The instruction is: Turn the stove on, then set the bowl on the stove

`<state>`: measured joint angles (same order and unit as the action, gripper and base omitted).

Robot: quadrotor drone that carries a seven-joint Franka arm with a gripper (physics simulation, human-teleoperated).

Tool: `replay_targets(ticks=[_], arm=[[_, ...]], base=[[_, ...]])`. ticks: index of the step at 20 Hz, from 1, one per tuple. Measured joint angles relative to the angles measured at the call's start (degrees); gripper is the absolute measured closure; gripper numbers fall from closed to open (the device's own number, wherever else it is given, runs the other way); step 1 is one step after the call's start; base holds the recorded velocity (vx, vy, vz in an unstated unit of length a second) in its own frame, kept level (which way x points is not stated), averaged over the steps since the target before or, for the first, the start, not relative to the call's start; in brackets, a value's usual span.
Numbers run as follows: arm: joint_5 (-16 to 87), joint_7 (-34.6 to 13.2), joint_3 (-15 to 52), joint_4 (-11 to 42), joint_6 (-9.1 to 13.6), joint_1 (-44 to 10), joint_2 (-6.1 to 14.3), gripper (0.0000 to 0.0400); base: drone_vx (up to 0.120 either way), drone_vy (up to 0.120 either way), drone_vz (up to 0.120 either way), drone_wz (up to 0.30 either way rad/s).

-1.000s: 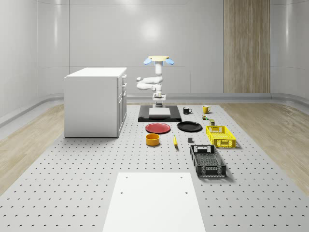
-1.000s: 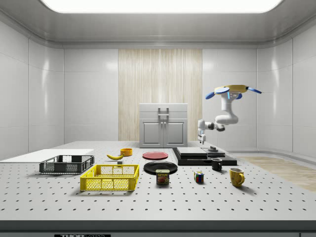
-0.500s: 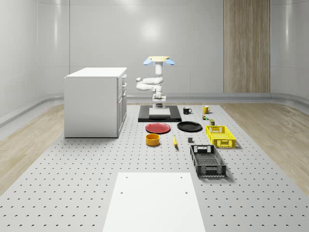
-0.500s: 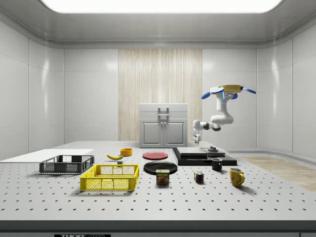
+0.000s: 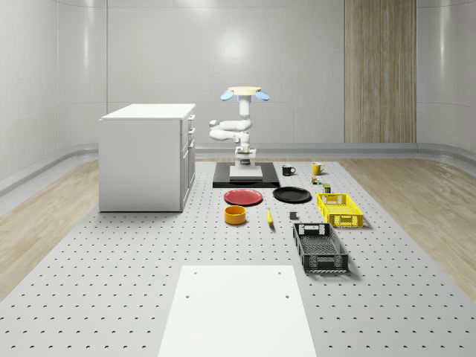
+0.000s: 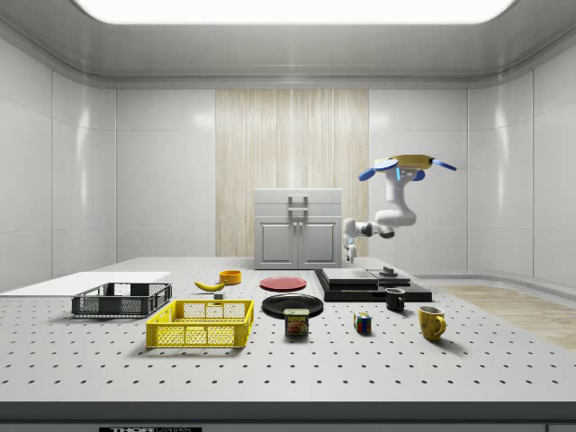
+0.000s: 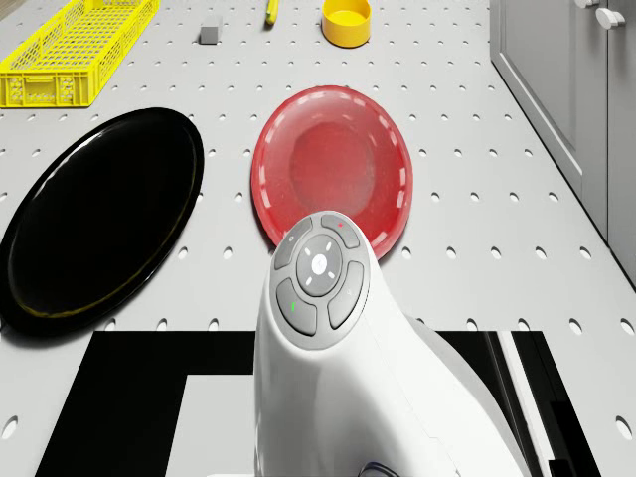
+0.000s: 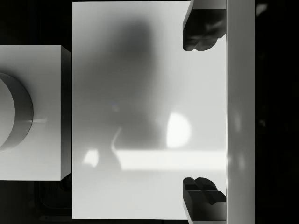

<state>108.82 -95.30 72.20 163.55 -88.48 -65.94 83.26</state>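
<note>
Side view first: the drone (image 6: 405, 166) hovers above the far end of the stove (image 6: 373, 283), its arm folded forward and down so the gripper (image 6: 350, 255) hangs over the stove's pale top plate — a pose that suits reaching straight down. Wrist view shows the two fingers (image 8: 201, 37) spread wide apart, nothing between them, with the white plate below and the round knob (image 8: 14, 112) off to one side on its own block. That open stance makes sense to me for a machine between jobs (whether the stove is already on I cannot tell from here).

From the whole-scene view the bowl (image 5: 236, 215) — orange-yellow, upright — sits on the bench (image 5: 111, 253) at roughly 6 o'clock from the stove, beyond the red plate (image 5: 243, 196), well apart from the gripper. The black plate (image 5: 291, 195) lies beside the red one.
</note>
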Motion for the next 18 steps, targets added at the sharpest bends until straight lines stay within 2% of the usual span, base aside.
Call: replay_targets(ticks=[18], arm=[[-0.46,-0.28,0.19,-0.06,-0.99,-0.36,1.05,0.0000]], base=[[0.120,0.000,0.000,0.000]])
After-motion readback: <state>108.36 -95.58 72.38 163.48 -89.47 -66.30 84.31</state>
